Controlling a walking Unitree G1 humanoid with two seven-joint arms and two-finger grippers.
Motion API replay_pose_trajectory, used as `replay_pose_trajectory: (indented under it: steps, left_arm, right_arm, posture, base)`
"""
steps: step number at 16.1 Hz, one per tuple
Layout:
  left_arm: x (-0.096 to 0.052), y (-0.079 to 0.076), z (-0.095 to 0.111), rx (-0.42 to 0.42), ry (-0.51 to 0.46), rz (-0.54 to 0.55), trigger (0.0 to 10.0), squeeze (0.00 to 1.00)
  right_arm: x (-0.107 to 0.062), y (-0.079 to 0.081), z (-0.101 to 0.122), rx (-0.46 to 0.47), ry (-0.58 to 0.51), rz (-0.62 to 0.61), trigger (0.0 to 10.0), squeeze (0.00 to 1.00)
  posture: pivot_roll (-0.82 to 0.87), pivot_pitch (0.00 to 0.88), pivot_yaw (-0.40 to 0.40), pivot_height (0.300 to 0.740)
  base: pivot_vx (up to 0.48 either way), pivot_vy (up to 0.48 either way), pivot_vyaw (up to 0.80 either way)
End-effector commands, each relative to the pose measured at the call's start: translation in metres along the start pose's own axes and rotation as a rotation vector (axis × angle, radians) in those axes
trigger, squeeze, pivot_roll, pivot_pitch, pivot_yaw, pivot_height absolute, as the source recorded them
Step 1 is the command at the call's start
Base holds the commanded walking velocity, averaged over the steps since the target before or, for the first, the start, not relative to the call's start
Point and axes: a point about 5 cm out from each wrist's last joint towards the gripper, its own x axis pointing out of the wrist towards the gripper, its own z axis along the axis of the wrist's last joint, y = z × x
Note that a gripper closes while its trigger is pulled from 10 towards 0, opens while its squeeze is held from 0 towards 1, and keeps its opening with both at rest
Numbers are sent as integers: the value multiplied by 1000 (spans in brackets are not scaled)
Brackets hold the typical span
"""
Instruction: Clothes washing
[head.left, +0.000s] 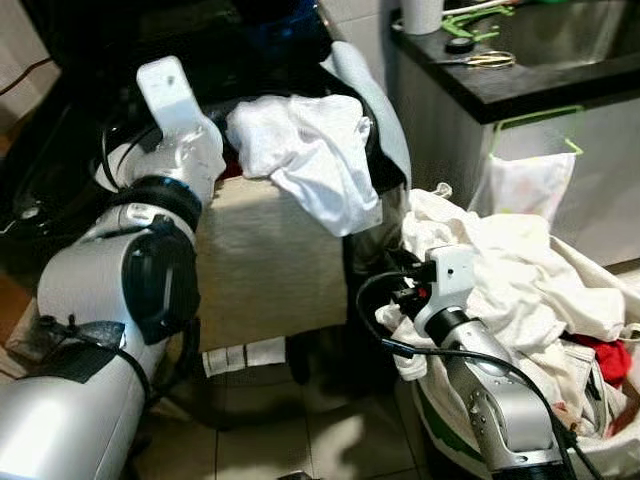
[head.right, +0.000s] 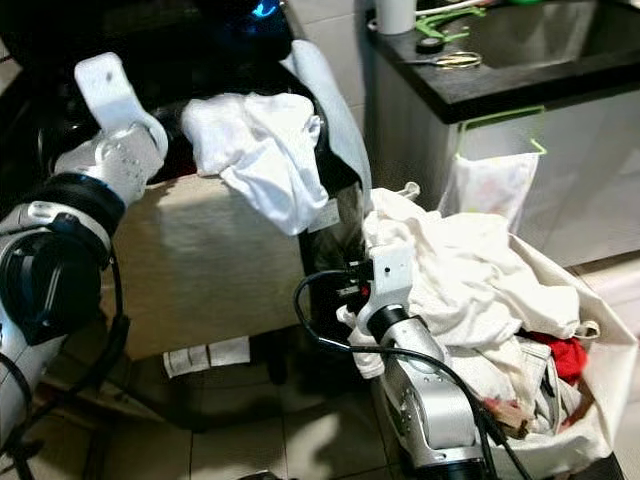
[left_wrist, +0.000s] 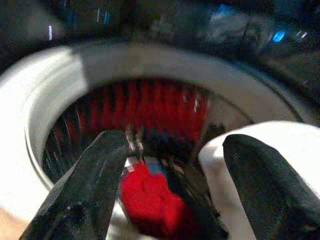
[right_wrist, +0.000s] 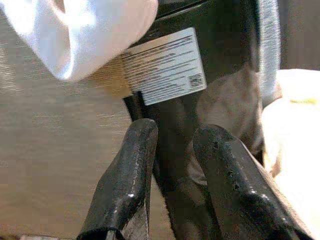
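Top-loading washing machine (head.left: 270, 270) ahead, beige cloth draped down its front, dark lid raised behind. White garment (head.left: 305, 150) heaped over the machine's front rim, one corner hanging down the beige front.

Left arm raised and bent at the elbow, silver forearm angled up and forward, wrist at the rim just beside the white garment. Left gripper (left_wrist: 172, 150) aimed down into the drum (left_wrist: 60, 120), its two black fingers (left_wrist: 85, 195) spread wide apart, holding nothing. Red clothing (left_wrist: 150, 200) deep inside the drum, between and beyond the fingers; a white fold of cloth close to one finger. View blurred.

Right arm low, forearm rising from the lower right, black cable looped around the wrist. Right gripper (right_wrist: 172, 145) pointed at the machine's dark side panel, near a white printed label (right_wrist: 165, 65). Its fingers (right_wrist: 125, 190) parted only by a narrow gap, clamped on nothing.

Laundry bag (head.left: 440, 430) on the tiled floor just to the right of the machine, piled high with cream and white laundry (head.left: 510, 270), a red item (head.left: 612, 358) at its right edge. Right wrist touching the pile's left side.

Dark countertop (head.left: 520, 85) at upper right with scissors (head.left: 488, 60) and a green hanger (head.left: 475, 20); a white bag (head.left: 525, 180) hanging on a green frame below its edge.
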Motion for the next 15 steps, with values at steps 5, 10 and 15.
replay_pose_trajectory:
  steps: [5, 10, 15]
  left_arm:
    - [-5, -25, -7, 503, -99, -151, 10000, 0]
    - [-13, -38, 24, 639, -374, -190, 10000, 0]
    - [-9, -23, 26, 661, -388, -149, 10000, 0]
  right_arm:
    - [9, 5, 10, 6, -35, 10, 10000, 0]
    - [14, -4, 33, -139, -151, -43, 10000, 0]
    - [26, -3, 37, -153, -156, 11, 10000, 0]
  posture:
    - [-155, 0, 190, 740]
    - [-117, 0, 139, 740]
    - [-50, 0, 59, 740]
  base:
    - [0, 0, 0]
    - [0, 0, 0]
    - [0, 0, 313]
